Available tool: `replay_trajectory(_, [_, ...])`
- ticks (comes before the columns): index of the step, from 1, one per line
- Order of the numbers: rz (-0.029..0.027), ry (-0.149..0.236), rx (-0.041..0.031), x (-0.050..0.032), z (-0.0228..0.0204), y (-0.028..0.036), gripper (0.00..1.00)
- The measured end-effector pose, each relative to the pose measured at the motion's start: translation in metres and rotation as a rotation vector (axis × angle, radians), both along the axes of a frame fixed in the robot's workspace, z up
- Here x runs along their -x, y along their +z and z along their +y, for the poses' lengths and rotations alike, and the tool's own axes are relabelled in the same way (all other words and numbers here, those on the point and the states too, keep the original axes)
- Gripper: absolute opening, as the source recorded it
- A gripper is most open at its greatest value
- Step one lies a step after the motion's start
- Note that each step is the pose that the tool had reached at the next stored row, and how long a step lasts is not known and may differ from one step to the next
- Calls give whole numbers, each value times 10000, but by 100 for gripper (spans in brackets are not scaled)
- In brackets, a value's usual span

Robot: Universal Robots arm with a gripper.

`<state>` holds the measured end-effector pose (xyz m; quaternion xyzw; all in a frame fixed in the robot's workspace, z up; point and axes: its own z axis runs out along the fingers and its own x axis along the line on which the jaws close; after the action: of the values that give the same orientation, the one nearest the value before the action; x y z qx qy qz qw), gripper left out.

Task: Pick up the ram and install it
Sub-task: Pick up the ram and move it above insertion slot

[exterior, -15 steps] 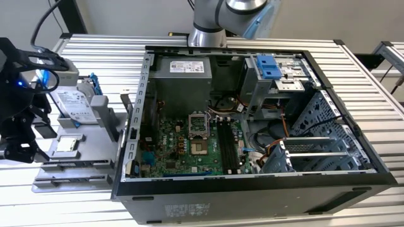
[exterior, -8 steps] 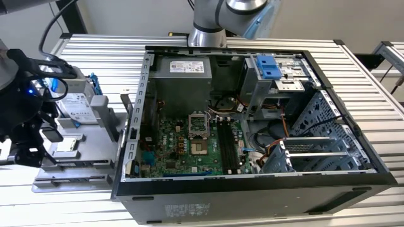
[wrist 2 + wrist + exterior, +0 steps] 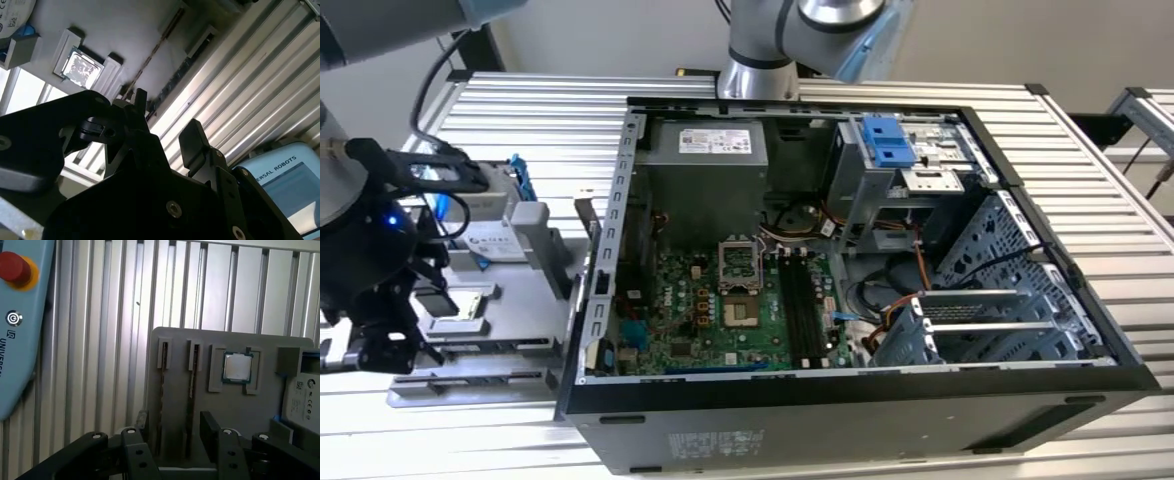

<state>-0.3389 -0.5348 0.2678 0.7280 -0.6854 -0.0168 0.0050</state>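
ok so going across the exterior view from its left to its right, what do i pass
end effector → grey parts tray → processor socket → memory slots → blue drive clip → perforated metal cage

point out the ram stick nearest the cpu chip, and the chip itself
ram stick [image 3: 192, 385], first wrist view, its exposed edge
cpu chip [image 3: 237, 367], first wrist view, middle of silver lid
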Motion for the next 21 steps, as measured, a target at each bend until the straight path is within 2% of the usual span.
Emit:
replay_trajectory(5, [8, -1, 0, -10, -94, -90, 100])
replay_trajectory(7, [49, -1, -1, -12, -109, -117, 100])
replay_trajectory(8, [92, -1, -1, -13, -117, -125, 100])
replay_trajectory(9, [130, -1, -2, -15, -123, -137, 100])
replay_trajectory(11, [135, -1, -18, -15, -133, -171, 100])
replay_trajectory(14, [133, 0, -96, -15, -143, -222, 100])
replay_trajectory(21, [134, 0, -102, -15, -147, -347, 100])
